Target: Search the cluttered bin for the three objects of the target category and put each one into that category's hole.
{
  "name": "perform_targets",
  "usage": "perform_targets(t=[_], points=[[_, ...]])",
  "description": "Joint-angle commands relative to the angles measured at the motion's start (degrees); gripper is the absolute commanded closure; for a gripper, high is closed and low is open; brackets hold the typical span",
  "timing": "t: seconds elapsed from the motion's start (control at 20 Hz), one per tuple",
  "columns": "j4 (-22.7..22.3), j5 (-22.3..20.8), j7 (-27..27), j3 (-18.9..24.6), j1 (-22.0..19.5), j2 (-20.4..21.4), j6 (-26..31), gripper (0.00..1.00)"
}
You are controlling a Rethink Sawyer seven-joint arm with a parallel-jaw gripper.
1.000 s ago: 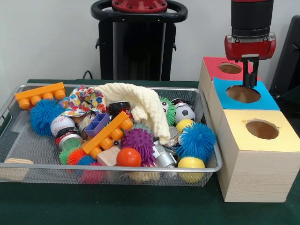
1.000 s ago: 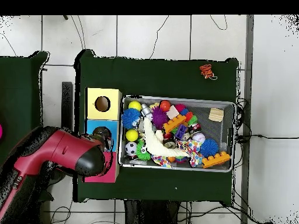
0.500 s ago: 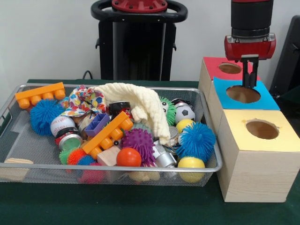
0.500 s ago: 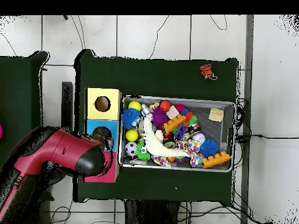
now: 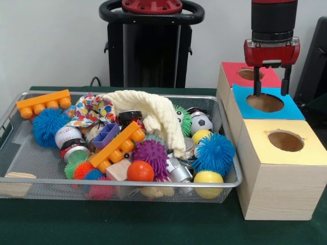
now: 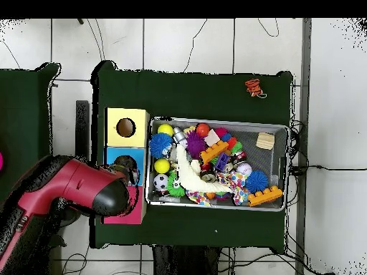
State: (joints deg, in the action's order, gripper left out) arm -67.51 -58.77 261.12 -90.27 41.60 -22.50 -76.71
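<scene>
My gripper (image 5: pixel 271 88) hangs open just above the round hole of the blue-topped box (image 5: pixel 265 102), one finger at each side of the hole and nothing between them. In the overhead view the red arm (image 6: pixel 79 190) covers the gripper, beside the blue box (image 6: pixel 118 155). The wire mesh bin (image 5: pixel 127 182) is heaped with toys: blue spiky balls (image 5: pixel 213 152), a purple spiky ball (image 5: pixel 150 154), orange bricks (image 5: pixel 117 146), a cream cloth (image 5: pixel 153 115), a soccer ball (image 5: pixel 201 122), yellow balls (image 5: pixel 208 178) and metal tins (image 5: pixel 76 153).
A red-topped box (image 5: pixel 232 71) stands behind the blue one and a yellow-topped box (image 5: pixel 285 141) in front, all in a row right of the bin (image 6: pixel 287 165). A small orange object (image 6: pixel 252 87) lies on the green table beyond the bin.
The gripper's fingers were together over the blue hole and have now spread apart. The arm has stayed in place and the bin's contents have not moved.
</scene>
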Motion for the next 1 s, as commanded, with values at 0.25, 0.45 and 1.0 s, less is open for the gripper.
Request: perform_targets(t=[0.25, 0.45, 1.0], points=[[2.4, 2.4, 21.6, -2.8, -2.9, -2.7, -5.1, 0.00], [1.5, 2.4, 21.7, -3.7, -3.2, -2.8, -5.3, 0.00], [-0.9, 3.1, 22.0, -7.5, -3.9, -5.1, -3.0, 0.00]])
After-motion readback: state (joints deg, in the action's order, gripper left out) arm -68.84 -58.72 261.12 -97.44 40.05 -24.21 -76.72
